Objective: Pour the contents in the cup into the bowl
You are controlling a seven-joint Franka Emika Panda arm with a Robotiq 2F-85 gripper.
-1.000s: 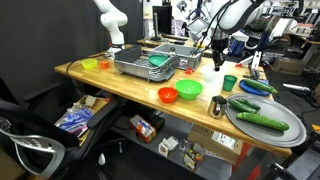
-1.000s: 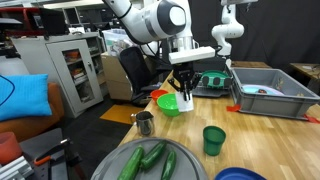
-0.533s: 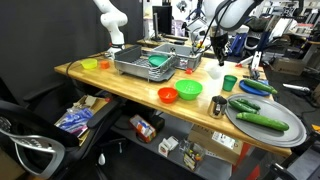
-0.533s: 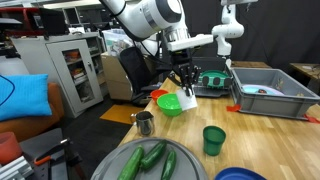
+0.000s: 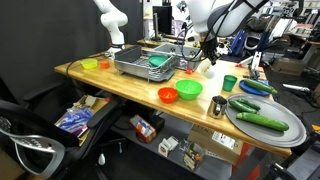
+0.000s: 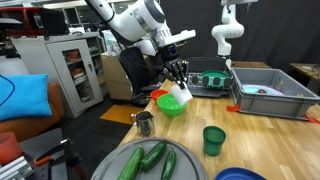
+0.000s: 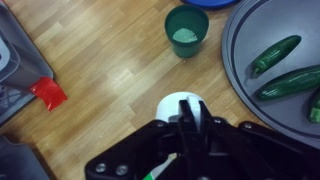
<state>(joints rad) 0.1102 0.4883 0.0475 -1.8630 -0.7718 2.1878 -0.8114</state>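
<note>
Wrist view, from the left: a small red object (image 7: pixel 47 93) lies on the wooden table (image 7: pixel 100 55). At the middle the claw (image 7: pixel 187 122) is pinching the white cup (image 7: pixel 175 102), which sits right at its fingertips. A green cup (image 7: pixel 186 30) stands further off on the table, and a grey tray (image 7: pixel 240 70) with cucumbers (image 7: pixel 275 55) is on the right. In an exterior view a metal cup (image 6: pixel 145 122) stands leftmost, then the green bowl (image 6: pixel 168 106). The white cup (image 6: pixel 180 94) hangs tilted from the claw (image 6: pixel 177 80), well above the table between the bowl and the green cup.
</note>
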